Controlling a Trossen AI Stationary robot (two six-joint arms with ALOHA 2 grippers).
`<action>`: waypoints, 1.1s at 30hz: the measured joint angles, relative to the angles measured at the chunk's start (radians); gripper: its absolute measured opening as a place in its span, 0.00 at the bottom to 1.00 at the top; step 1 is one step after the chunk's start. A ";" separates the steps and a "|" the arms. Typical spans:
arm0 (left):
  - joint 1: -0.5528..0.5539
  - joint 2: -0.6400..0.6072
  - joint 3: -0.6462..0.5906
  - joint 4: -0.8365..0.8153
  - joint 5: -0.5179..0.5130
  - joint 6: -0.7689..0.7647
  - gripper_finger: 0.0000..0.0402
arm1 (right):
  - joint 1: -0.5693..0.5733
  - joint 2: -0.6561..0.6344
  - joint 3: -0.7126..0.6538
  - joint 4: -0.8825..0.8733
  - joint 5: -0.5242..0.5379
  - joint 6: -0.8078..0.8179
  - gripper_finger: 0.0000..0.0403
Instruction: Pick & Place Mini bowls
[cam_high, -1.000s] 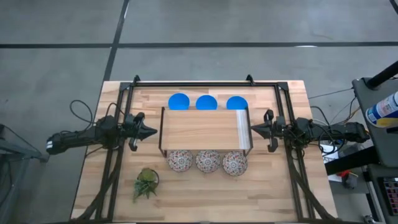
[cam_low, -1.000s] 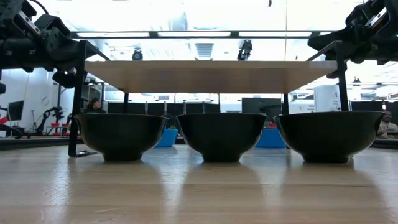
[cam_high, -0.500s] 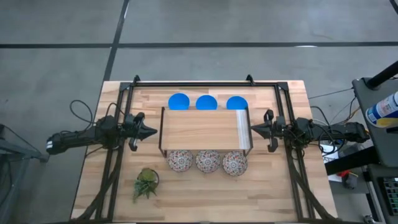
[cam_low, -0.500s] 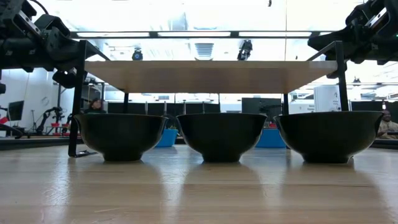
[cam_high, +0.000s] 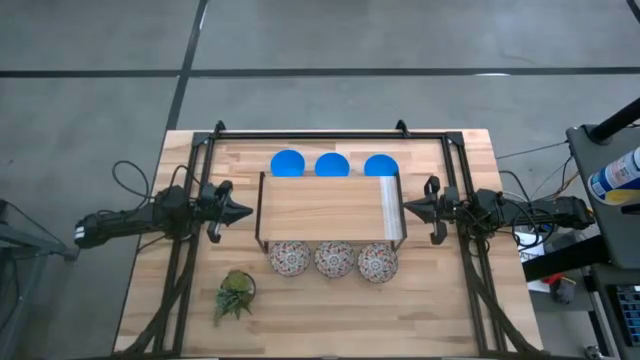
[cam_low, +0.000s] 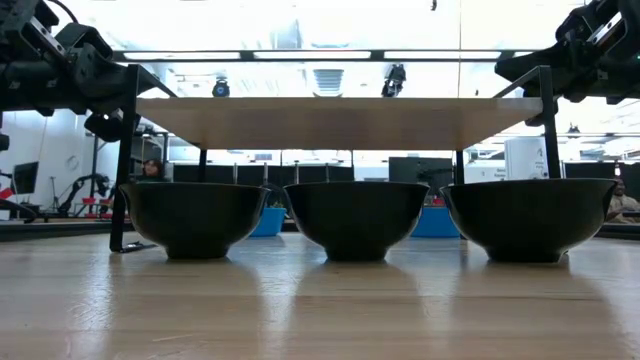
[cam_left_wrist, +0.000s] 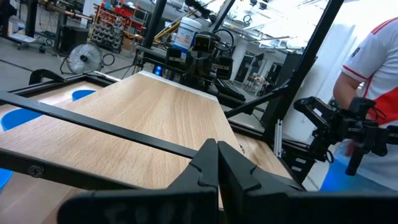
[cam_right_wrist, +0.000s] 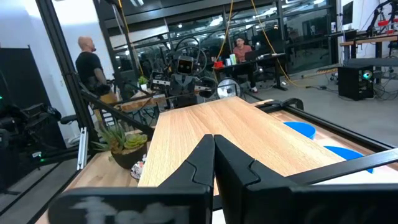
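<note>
Mini bowls flank a raised wooden shelf (cam_high: 325, 207) on the table (cam_high: 450, 310): blue bowls (cam_high: 331, 164) at 12 o'clock, patterned bowls (cam_high: 332, 260) at 6. Left claw (cam_high: 243, 211) at 9, right claw (cam_high: 408, 208) at 3, fingers together, clear of bowls.

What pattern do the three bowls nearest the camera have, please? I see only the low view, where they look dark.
Observer: From above, the three near bowls are white with a dense reddish-brown pattern.
Operator: Thanks; is anything else beside them?
Observer: A small green plant stands apart from them, toward the left arm's side.
Operator: And the pincers?
Observer: The left pincer and right pincer are both shut and empty, one at each end of the raised wooden shelf.
</note>
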 joint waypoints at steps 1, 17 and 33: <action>0.000 0.000 0.000 0.000 0.000 0.000 0.00 | 0.000 0.000 0.000 0.000 0.000 0.000 0.02; 0.000 0.000 0.000 0.000 0.000 0.000 0.00 | 0.000 0.003 0.000 0.000 0.026 0.836 0.02; 0.000 0.000 0.000 0.000 0.000 0.000 0.00 | 0.010 0.025 0.000 0.536 -0.267 1.170 0.02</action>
